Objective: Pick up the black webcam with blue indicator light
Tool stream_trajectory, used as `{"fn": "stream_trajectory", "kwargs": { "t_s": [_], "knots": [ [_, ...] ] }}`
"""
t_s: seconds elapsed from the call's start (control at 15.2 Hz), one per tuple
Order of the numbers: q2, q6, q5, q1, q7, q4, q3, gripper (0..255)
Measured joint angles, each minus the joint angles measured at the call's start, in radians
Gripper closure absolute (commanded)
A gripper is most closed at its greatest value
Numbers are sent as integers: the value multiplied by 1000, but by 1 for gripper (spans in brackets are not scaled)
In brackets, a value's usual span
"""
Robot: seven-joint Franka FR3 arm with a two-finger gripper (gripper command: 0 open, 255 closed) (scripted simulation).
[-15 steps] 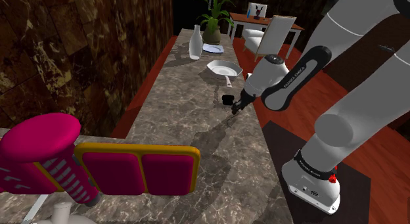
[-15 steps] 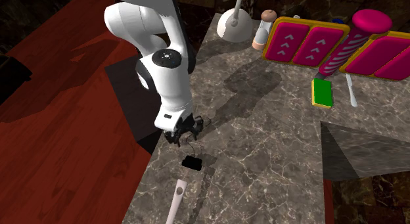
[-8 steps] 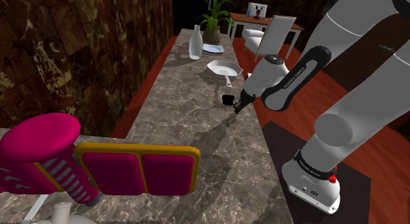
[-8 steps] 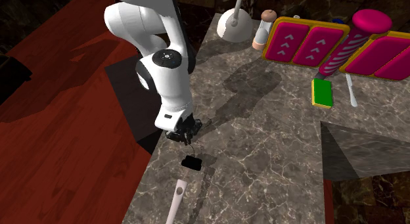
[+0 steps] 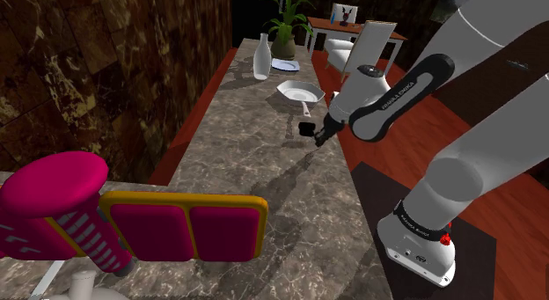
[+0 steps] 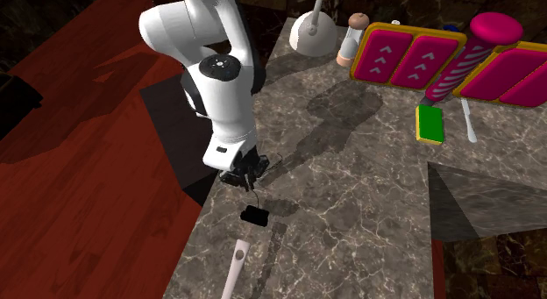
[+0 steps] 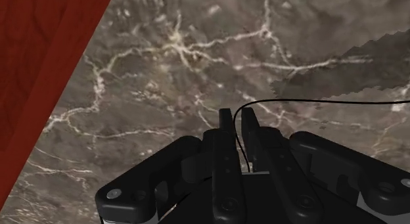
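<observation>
Looking along the hand in the wrist view, we are seeing the black gripper [image 7: 236,119] with its two fingers drawn almost together. A thin black cable [image 7: 315,101] is running across the marble and dropping into the narrow slit between them. We are reading that as the fingers pinching the cable, not the camera body.

In the second exterior view the webcam [image 6: 255,216] is showing as a small black block just beyond the fingertips. It is sitting close to the counter's edge above the red wood floor [image 6: 88,192], between the gripper and the handle of a white pan [image 6: 235,269]. We cannot tell whether it is resting on the stone or hanging just clear of it.

In the shoulder view the webcam is appearing just to the left of the gripper, over the grey veined marble counter [image 5: 255,157]. The white pan is lying beyond it and a white bottle [image 5: 261,58] is standing farther along. The white arm is arching over from its stand [image 5: 422,245] at the lower right, wrist pointing down at the counter. Nearest the shoulder camera, a magenta cushioned thing [image 5: 180,226] with a yellow rim is lying across the counter, well apart from the webcam.
</observation>
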Motion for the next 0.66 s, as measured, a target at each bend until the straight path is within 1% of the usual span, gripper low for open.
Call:
{"fn": "stream_trajectory", "kwargs": {
  "t_s": [0.33,0.59,0.66],
  "knots": [
    [-108,-111,57,60,-49,2,-45,255],
    [-186,-198,82,84,-72,11,-63,255],
    [-193,-209,85,87,-72,14,-63,255]
  ]
}}
